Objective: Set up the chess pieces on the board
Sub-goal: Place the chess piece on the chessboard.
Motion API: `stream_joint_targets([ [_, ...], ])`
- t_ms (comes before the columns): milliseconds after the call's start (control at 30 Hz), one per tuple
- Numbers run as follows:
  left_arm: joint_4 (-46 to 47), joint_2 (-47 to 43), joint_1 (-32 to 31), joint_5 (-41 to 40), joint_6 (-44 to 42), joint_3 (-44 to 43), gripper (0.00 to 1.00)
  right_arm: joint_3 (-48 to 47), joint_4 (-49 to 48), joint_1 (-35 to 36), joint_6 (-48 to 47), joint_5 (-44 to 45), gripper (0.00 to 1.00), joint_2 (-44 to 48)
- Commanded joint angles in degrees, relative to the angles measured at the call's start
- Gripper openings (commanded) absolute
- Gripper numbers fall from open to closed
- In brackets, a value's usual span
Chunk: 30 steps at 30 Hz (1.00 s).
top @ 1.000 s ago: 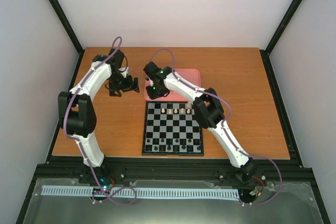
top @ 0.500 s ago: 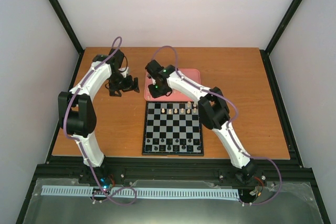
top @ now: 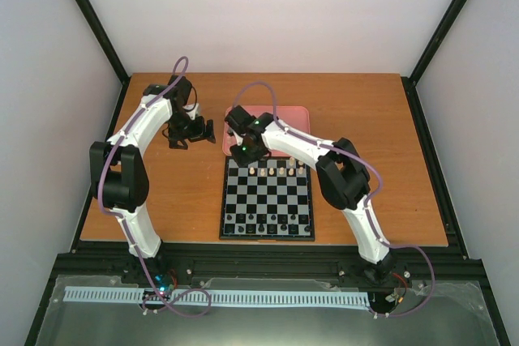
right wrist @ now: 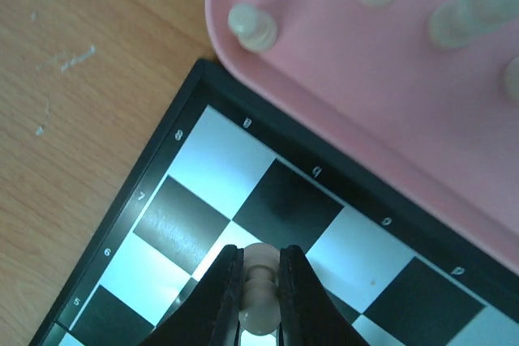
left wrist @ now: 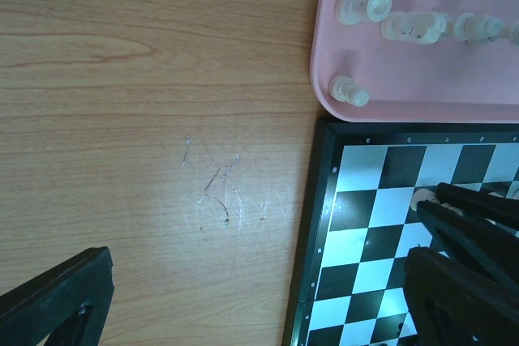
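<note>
The right gripper is clamped tight on one cream piece, pinching its upper part, over the board just inside its far-left corner. The left gripper stands wide apart with nothing in it, over the table just left of that same corner.

The grip is the weak point. The piece is tiny and held high, so it could swivel between the fingers and land tilted, or tip over as the jaws part. It seems to hang close to a line between squares, so a small error would leave it straddling two. Other cream pieces stand mostly along the board's second row from the far edge, and the fingers could brush the nearest one. The tray lies right against the board's far edge, with a pawn near its rim that a careless swing could knock.

The held piece shows whole in the right wrist view, but whether it touches the board can't be told. From above, the right arm covers that corner of the board.
</note>
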<state>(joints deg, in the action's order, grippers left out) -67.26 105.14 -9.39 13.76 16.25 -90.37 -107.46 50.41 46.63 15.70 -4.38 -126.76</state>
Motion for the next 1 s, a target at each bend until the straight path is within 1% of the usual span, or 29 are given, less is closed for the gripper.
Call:
stream_joint_targets([
  [0,0.6,-2.4,-0.2,0.5,0.9,-0.6,1.0,2.6,-2.5,0.8,-0.4,-1.5,0.04,2.6],
  [267,0.7,-3.1,-0.2,0.2,0.9,0.0,1.0,5.3,-3.2,1.6,-0.7,-2.2,0.04,3.6],
  [733,0.9,-3.5,-0.1,0.3,0.9,0.6,1.0,5.1,-2.0,2.1,-0.9,-2.8,0.05,2.5],
  [967,1.0,-3.5,-0.1,0.5,1.0,0.5,1.0,4.2,-0.8,2.1,-0.8,-2.4,0.12,1.3],
])
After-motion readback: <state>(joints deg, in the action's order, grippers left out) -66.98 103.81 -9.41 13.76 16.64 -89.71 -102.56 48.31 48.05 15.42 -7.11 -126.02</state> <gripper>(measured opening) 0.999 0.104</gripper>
